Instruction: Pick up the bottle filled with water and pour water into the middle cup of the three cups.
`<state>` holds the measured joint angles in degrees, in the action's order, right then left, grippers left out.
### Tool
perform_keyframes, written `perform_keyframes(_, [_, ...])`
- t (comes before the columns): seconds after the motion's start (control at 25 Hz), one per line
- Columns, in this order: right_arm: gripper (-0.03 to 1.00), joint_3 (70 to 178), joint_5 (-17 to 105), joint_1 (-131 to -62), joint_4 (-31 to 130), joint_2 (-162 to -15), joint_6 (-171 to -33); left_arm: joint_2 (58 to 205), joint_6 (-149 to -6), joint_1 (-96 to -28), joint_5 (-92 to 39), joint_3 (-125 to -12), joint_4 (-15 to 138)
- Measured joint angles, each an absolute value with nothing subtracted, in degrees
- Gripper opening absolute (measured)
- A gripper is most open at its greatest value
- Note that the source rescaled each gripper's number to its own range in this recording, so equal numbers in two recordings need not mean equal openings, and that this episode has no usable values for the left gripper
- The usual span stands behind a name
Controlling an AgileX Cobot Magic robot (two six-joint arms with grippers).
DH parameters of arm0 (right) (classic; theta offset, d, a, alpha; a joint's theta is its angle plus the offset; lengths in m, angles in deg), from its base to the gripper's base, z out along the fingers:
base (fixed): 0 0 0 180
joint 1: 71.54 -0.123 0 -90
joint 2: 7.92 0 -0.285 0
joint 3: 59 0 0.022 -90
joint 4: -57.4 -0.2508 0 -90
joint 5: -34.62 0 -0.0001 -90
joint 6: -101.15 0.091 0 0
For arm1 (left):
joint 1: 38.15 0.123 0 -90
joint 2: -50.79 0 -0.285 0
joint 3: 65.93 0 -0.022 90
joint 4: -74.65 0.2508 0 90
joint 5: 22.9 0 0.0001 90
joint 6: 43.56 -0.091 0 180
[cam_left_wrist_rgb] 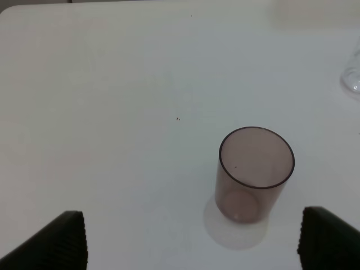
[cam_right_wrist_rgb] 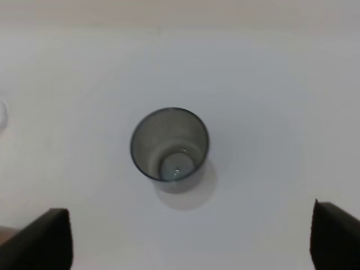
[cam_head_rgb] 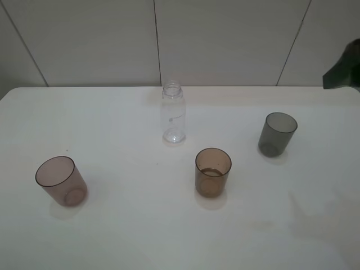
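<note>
Bottle [cam_head_rgb: 174, 114] upright, behind middle cup [cam_head_rgb: 213, 172], untouched

table [cam_head_rgb: 112, 236]: white | on it: bottle [cam_head_rgb: 174, 114], 3 cups [cam_head_rgb: 213, 172], all upright, seemingly apart

Four upright items stand on the white table [cam_head_rgb: 112, 236], all well apart. The bottle [cam_head_rgb: 174, 114] stands toward the back, near centre. The amber cup [cam_head_rgb: 213, 172] stands in front of it and slightly to the right, with a clear gap between them. The grey cup [cam_head_rgb: 277, 134] stands further right; the pink cup [cam_head_rgb: 61, 180] stands alone far left. Nothing overhangs any of them, so each is open from above and on all sides. The front strip and the rear left area of the table are bare. A dark arm part [cam_head_rgb: 344, 68] shows at the right edge, above the back corner.
</note>
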<state>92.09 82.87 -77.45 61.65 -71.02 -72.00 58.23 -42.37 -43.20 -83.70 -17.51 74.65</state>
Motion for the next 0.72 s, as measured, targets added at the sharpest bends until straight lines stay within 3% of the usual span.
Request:
perform_keyframes(0.44, [1.00, 89.7, 99.9, -77.4, 63.9, -34.1, -72.0, 58.2, -42.4, -43.2, -83.7, -17.5, 74.7])
perform_keyframes(0.72, [1.00, 82.0, 100.9, -77.4, 62.2, -17.8, -72.0, 58.2, -42.4, -43.2, -83.7, -17.5, 74.7])
